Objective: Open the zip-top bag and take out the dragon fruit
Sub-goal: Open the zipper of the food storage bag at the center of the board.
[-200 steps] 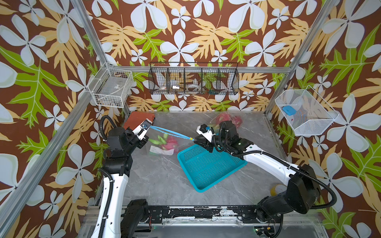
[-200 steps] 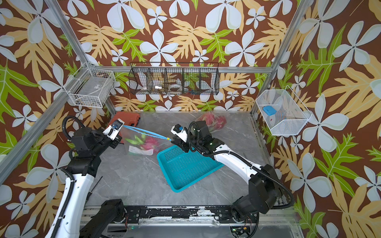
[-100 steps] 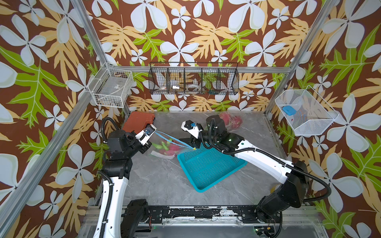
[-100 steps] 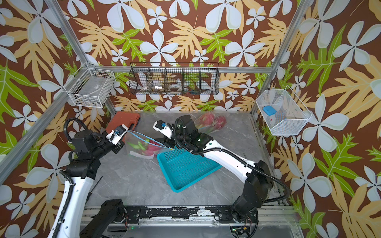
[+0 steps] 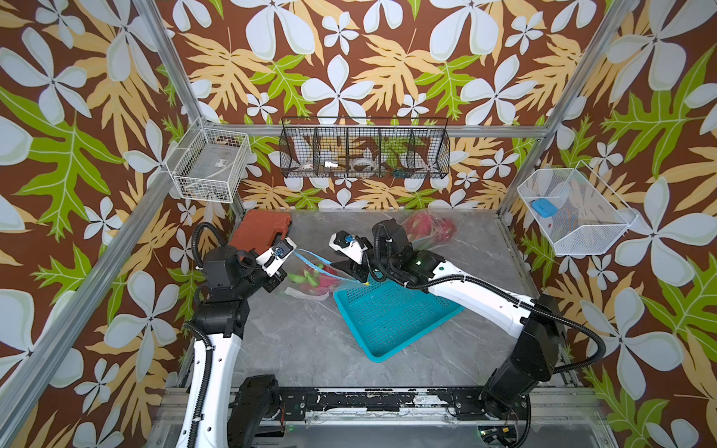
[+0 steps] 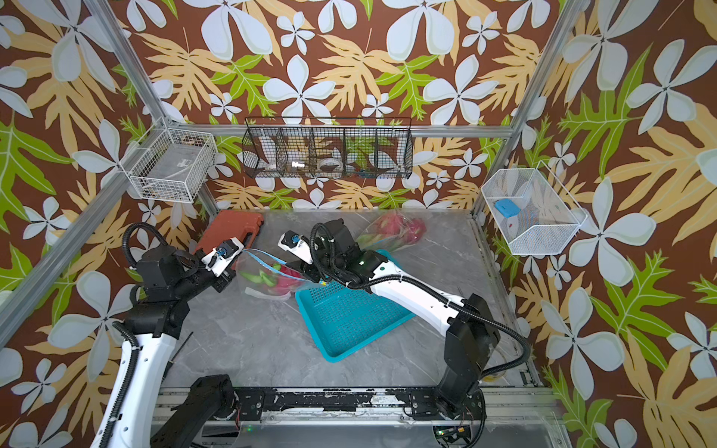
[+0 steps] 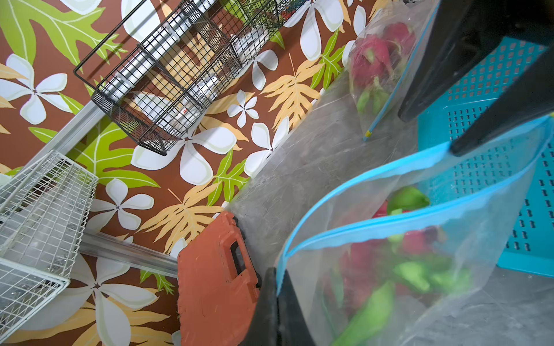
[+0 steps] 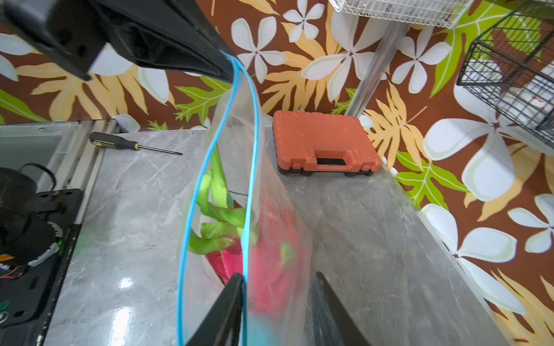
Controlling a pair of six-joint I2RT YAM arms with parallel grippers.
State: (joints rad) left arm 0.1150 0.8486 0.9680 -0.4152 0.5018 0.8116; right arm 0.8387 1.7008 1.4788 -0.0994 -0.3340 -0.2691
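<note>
Grey marble bench fills the bottom of a cell with flowered walls. At 10 o'clock lies an orange case. Just beside it, the left pincer is clamped on one end of the blue strip of the zip-top bag, and the mouth of the bag stands open. Inside it, a little toward 10 o'clock from the centre, lies the dragon fruit, pink with green fronds. The right pincer is at the other end, its jaws narrowly apart, with one finger touching the strip. A teal tray lies at the centre. A second bag with pink fruit lies at 1 o'clock.
</note>
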